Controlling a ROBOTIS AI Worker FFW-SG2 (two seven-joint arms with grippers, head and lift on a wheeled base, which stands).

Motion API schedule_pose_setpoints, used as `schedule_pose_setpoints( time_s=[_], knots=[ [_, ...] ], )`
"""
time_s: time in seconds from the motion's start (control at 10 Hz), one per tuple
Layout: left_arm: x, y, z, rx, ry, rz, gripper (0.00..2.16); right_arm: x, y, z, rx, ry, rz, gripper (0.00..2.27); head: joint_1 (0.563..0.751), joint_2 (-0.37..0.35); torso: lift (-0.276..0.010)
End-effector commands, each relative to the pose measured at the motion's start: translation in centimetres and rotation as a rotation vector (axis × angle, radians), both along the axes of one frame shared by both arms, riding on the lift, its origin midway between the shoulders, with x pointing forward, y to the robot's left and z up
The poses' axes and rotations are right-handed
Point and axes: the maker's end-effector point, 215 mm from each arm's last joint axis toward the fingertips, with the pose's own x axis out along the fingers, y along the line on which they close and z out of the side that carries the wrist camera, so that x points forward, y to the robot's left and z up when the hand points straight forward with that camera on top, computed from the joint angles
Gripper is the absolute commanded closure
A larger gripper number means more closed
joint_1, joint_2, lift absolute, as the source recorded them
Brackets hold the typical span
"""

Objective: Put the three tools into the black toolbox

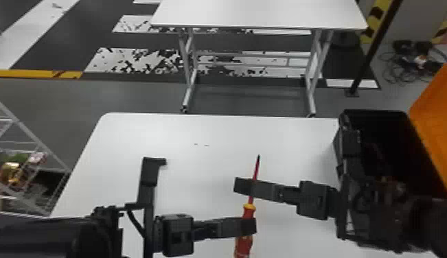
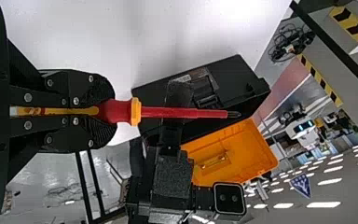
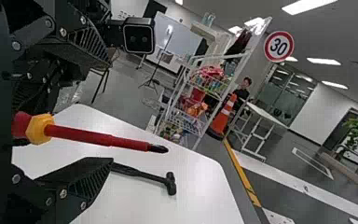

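Observation:
My left gripper (image 1: 246, 226) is shut on the handle of a red-and-yellow screwdriver (image 1: 255, 175) above the table; in the left wrist view the left gripper (image 2: 103, 112) grips the handle of the screwdriver (image 2: 182, 112). Beside the shaft is my right gripper (image 1: 243, 185). In the right wrist view the right gripper (image 3: 112, 112) stands open, the screwdriver (image 3: 98, 137) passing between its fingers without being gripped. A black hammer (image 3: 140, 174) lies on the table there. The black toolbox (image 1: 380, 127) is open at the right, its interior partly hidden by the right arm.
The toolbox's orange lid (image 1: 435, 120) is raised on its right side. The white table (image 1: 205, 130) lies under both arms. Farther forward stands a second white table (image 1: 260, 13), and a wire shelf (image 1: 23, 144) is beyond the left edge.

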Motion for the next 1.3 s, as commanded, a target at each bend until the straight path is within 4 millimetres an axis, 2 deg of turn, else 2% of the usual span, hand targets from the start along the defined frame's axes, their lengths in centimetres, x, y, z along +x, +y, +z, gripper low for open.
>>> schedule_pose_setpoints(
  time_s=[0.0,0.1,0.2,0.3,1.0,1.1,1.2],
  knots=[
    [0.0,-0.1,-0.1,-0.004,0.004,-0.002,1.79,0.4,0.0,-0.1,0.000,0.001,-0.002,0.40,0.695,0.070,-0.051],
    [0.0,-0.1,0.0,-0.004,0.002,-0.002,1.79,0.7,-0.1,-0.1,0.009,-0.004,-0.008,1.38,0.695,0.068,-0.051],
    [0.0,-0.1,-0.2,-0.003,0.007,-0.002,1.79,0.8,-0.1,-0.2,0.008,-0.004,-0.007,2.16,0.695,0.066,-0.051],
    [0.1,0.0,-0.4,-0.001,0.010,-0.001,1.79,0.8,0.0,-0.4,-0.006,-0.008,-0.003,2.24,0.695,0.065,-0.051],
    [0.2,0.1,-0.7,0.005,0.015,0.004,1.79,1.2,-0.8,-0.7,-0.025,-0.018,-0.022,2.24,0.695,0.063,-0.051],
    [0.2,0.1,-0.8,0.006,0.018,0.006,1.54,1.2,-1.0,-0.8,-0.027,-0.014,-0.025,2.24,0.695,0.058,-0.051],
    [0.0,0.0,-0.7,-0.001,0.019,0.002,0.42,1.1,-1.0,-0.9,-0.028,-0.010,-0.025,2.24,0.695,0.054,-0.051]
  ],
)
